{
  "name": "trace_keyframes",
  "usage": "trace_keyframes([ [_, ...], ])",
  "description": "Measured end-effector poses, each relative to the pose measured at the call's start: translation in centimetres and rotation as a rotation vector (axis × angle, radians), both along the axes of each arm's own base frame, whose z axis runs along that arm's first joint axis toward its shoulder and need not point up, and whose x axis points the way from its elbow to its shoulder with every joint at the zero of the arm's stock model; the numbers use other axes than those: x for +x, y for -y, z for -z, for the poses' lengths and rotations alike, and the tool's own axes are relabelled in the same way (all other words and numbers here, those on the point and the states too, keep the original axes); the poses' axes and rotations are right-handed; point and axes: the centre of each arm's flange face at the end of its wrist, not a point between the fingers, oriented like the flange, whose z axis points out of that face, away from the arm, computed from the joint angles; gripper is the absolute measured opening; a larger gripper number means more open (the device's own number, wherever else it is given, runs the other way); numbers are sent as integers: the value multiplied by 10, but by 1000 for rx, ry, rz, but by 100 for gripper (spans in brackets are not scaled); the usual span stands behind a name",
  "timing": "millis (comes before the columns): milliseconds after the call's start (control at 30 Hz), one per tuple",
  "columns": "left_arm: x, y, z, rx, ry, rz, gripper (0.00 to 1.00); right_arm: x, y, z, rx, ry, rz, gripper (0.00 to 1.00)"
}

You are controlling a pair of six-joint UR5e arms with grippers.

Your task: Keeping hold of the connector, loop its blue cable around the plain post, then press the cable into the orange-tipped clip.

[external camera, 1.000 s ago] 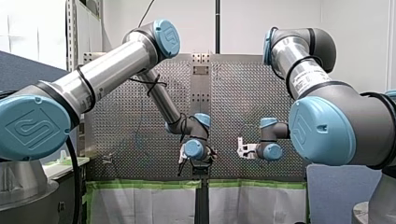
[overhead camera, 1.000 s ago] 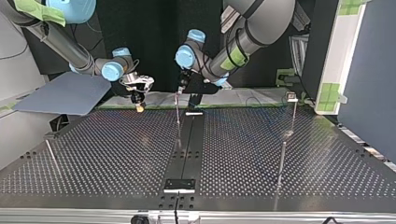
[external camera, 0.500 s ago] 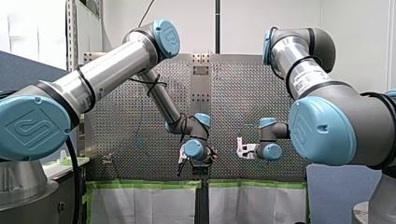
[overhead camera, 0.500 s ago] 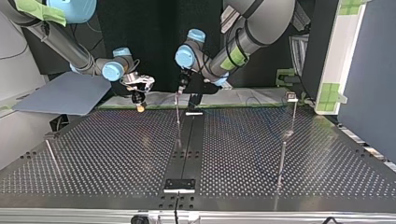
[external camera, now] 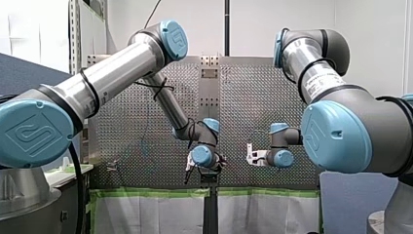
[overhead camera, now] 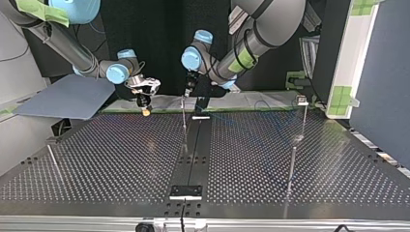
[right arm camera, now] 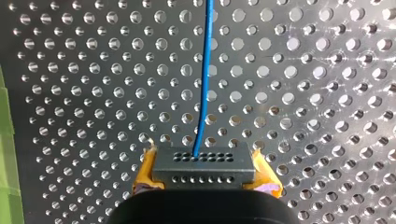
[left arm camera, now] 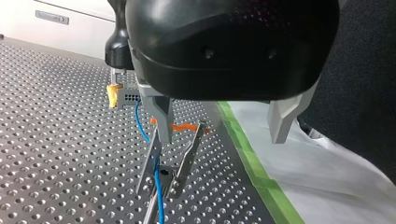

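My right gripper [right arm camera: 203, 183] is shut on the dark grey connector [right arm camera: 203, 163], its yellow pads on both sides. The blue cable [right arm camera: 205, 70] runs straight out of the connector over the perforated table. In the left wrist view the cable [left arm camera: 158, 186] passes down between the two arms of the orange-tipped clip [left arm camera: 187, 154]. My left gripper [left arm camera: 220, 137] hangs open just above the clip, one metal finger [left arm camera: 161, 119] over a clip arm, holding nothing. The connector [left arm camera: 127, 96] shows beyond it. In the top view my right gripper [overhead camera: 143, 102] is left of my left gripper [overhead camera: 193, 94].
Thin plain posts stand at the top view's right [overhead camera: 291, 166], far right [overhead camera: 303, 116] and near left [overhead camera: 53, 162]. A dark centre rail [overhead camera: 193, 154] crosses the table. Green tape [left arm camera: 252, 158] and white sheeting edge the table beside the clip.
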Motion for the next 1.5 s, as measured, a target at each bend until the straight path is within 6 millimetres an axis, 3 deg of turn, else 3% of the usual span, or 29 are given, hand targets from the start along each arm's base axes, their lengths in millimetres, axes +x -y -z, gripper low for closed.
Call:
trace_keyframes([
  [433, -1, -1, 0, 7, -4, 1, 100, 1, 0, 0, -1, 1, -4, 0],
  [600, -11, -4, -4, 62, -16, 2, 100, 1, 0, 0, -1, 1, -4, 0],
  [800, -26, -7, -22, 57, 10, 3, 100, 1, 0, 0, 0, 2, -3, 0],
  [1200, -47, -18, -66, -118, 69, -40, 100, 2, -1, 0, 0, 1, -5, 0],
  [1500, -94, -11, -96, -237, 100, -52, 100, 6, -4, 0, 3, 0, -13, 0],
])
